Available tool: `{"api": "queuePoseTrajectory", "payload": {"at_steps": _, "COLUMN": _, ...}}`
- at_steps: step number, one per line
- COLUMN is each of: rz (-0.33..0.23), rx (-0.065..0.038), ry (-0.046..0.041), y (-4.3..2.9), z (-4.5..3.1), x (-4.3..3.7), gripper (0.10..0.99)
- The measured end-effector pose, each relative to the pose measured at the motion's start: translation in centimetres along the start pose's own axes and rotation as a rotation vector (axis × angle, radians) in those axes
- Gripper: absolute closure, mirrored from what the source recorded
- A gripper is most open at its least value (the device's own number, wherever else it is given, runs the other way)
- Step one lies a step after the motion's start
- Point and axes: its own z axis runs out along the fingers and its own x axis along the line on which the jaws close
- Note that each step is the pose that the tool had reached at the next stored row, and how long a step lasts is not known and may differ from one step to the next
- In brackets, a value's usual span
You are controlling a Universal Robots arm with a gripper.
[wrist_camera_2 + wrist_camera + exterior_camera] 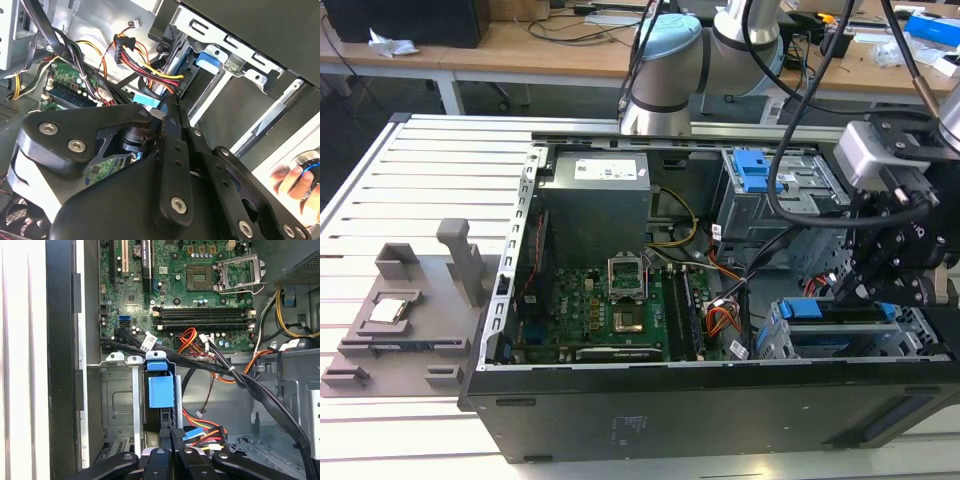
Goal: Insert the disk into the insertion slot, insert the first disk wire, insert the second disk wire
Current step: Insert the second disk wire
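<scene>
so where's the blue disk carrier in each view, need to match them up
Exterior view: the disk's blue carrier sits in the cage at that view's lower right, under the gripper.
First wrist view: blue carrier tab, just beyond the fingertips.
Second wrist view: blue tab on the cage edge.
Shared landmark: red-orange wires beside the carrier.

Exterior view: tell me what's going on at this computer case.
A robot arm has its gripper lowered into the open computer case, at the exterior view's right. The disk, in its blue carrier, already sits in the insertion slot of the grey drive cage. In the first wrist view the gripper is right by the second disk wire with its blue plug, beside the first disk wire. Whether either wire is plugged in cannot be told.
</scene>
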Motion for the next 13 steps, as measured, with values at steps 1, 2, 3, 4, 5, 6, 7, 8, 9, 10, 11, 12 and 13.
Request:
{"api": "queuePoseTrajectory", "payload": {"at_steps": 1, "rz": 0.000, "rx": 0.000, "ry": -0.0001, "y": 0.00, "z": 0.04, "x": 0.02, "gripper": 0.945}}
{"api": "queuePoseTrajectory", "payload": {"at_steps": 2, "rz": 0.000, "rx": 0.000, "ry": -0.0001, "y": -0.01, "z": 0.07, "x": 0.04, "gripper": 0.945}}
{"api": "queuePoseTrajectory", "payload": {"at_steps": 3, "rz": 0.000, "rx": 0.000, "ry": -0.0001, "y": -0.01, "z": 0.12, "x": 0.04, "gripper": 0.945}}
{"api": "queuePoseTrajectory", "payload": {"at_steps": 4, "rz": 0.000, "rx": 0.000, "ry": 0.0004, "y": -0.01, "z": 0.20, "x": 0.05, "gripper": 0.945}}
{"api": "queuePoseTrajectory", "payload": {"at_steps": 5, "rz": 0.000, "rx": 0.000, "ry": 0.0008, "y": -0.02, "z": 0.34, "x": 0.07, "gripper": 0.945}}
{"api": "queuePoseTrajectory", "payload": {"at_steps": 6, "rz": 0.000, "rx": 0.000, "ry": 0.0007, "y": -0.03, "z": 0.46, "x": 0.07, "gripper": 0.945}}
{"api": "queuePoseTrajectory", "payload": {"at_steps": 7, "rz": 0.000, "rx": 0.000, "ry": 0.0005, "y": -0.03, "z": 0.53, "x": 0.08, "gripper": 0.945}}
{"api": "queuePoseTrajectory", "payload": {"at_steps": 8, "rz": 0.000, "rx": 0.000, "ry": 0.0002, "y": -0.04, "z": 0.62, "x": 0.08, "gripper": 0.945}}
{"api": "queuePoseTrajectory", "payload": {"at_steps": 9, "rz": 0.000, "rx": 0.000, "ry": 0.0001, "y": -0.04, "z": 0.65, "x": 0.08, "gripper": 0.945}}
{"api": "queuePoseTrajectory", "payload": {"at_steps": 10, "rz": 0.000, "rx": 0.000, "ry": 0.0003, "y": -0.04, "z": 0.64, "x": 0.08, "gripper": 0.945}}
{"api": "queuePoseTrajectory", "payload": {"at_steps": 11, "rz": 0.000, "rx": 0.000, "ry": 0.0003, "y": -0.04, "z": 0.65, "x": 0.08, "gripper": 0.945}}
{"api": "queuePoseTrajectory", "payload": {"at_steps": 12, "rz": 0.000, "rx": 0.000, "ry": 0.0001, "y": -0.04, "z": 0.66, "x": 0.08, "gripper": 0.945}}
{"api": "queuePoseTrajectory", "payload": {"at_steps": 13, "rz": 0.000, "rx": 0.000, "ry": -0.0003, "y": -0.04, "z": 0.69, "x": 0.08, "gripper": 0.945}}
